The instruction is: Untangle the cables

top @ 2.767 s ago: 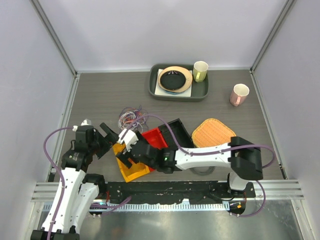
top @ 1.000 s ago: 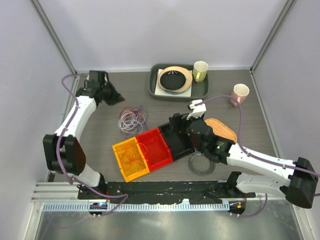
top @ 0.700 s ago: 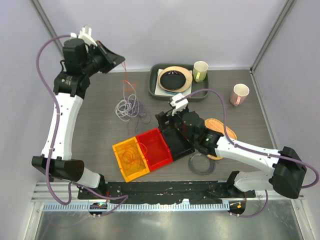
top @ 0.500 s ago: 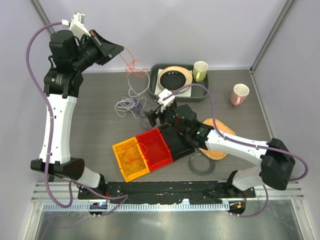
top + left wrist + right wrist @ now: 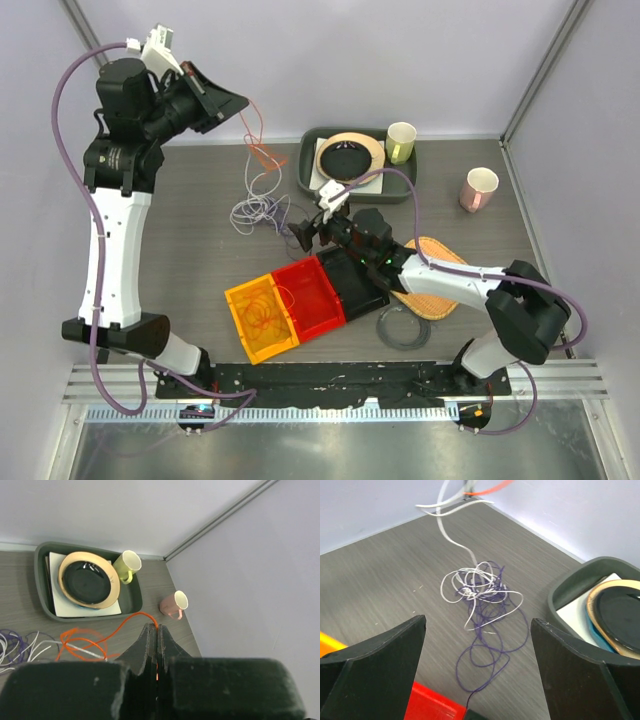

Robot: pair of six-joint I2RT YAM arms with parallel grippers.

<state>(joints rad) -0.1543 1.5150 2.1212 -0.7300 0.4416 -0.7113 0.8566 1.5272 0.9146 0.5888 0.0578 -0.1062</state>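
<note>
My left gripper (image 5: 236, 104) is raised high at the back left, shut on an orange-red cable (image 5: 262, 155) that dangles from it in loose loops. In the left wrist view the jaws (image 5: 153, 629) are pressed together with the orange cable (image 5: 95, 640) running out of their tips. A white strand (image 5: 250, 185) rises from the white and purple tangle (image 5: 258, 213) on the table up into the orange loops. My right gripper (image 5: 305, 235) hovers open just right of that tangle. The right wrist view shows the tangle (image 5: 482, 592) ahead of the wide-open gripper (image 5: 477, 630). Another orange coil (image 5: 262, 310) lies in the orange bin.
Orange (image 5: 236, 322), red (image 5: 315, 310) and black (image 5: 358, 295) bins sit side by side near the front. A green tray (image 5: 305, 172) with a plate and a yellow cup (image 5: 401, 142) stands at the back. A pink cup (image 5: 479, 189), a woven mat (image 5: 445, 262) and a clear ring (image 5: 402, 330) are on the right.
My left arm rose from the table at the back left, lifting the orange cable clear of the tangle and dragging a white strand up. My right gripper moved left towards the tangle.
</note>
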